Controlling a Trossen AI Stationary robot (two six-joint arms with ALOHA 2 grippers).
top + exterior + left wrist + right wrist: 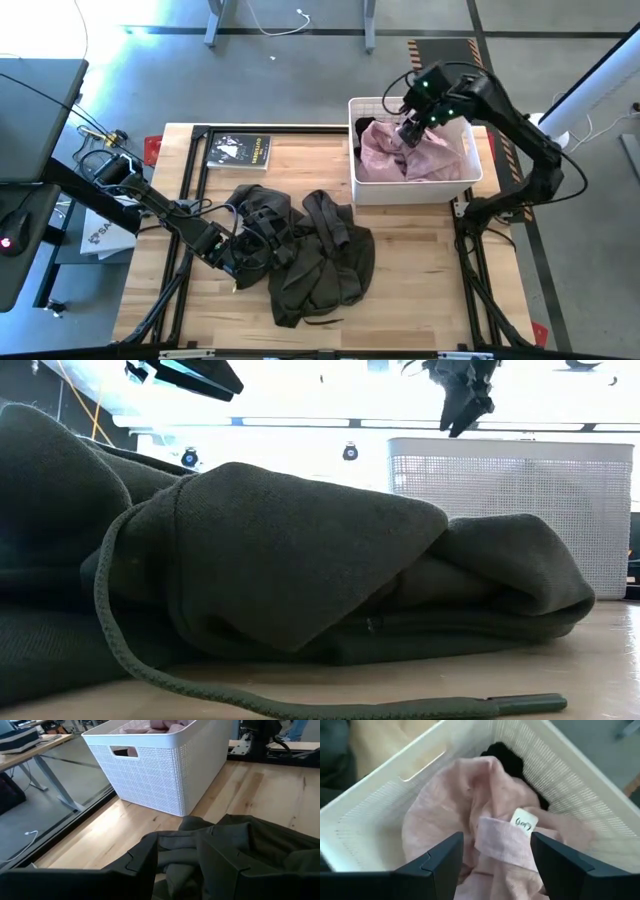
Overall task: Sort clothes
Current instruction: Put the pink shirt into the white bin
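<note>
A heap of dark grey-olive clothes lies on the wooden table at its middle; it fills the low view, and a drawstring trails onto the table in front of it. My left gripper is at the heap's left edge, open and empty above it. A pale pink garment and a black one lie in the white lattice basket. My right gripper hangs open and empty over the pink garment, above the basket. My left gripper holds nothing between its two fingers, at the heap's left edge. It comes in from the table's left. The cloth lies on the table, slack; how many layers it holds I cannot tell.
A small dark booklet lies at the table's far left. The basket stands at the far right, close to the heap's right side. Bare table shows near the front edge and between heap and booklet.
</note>
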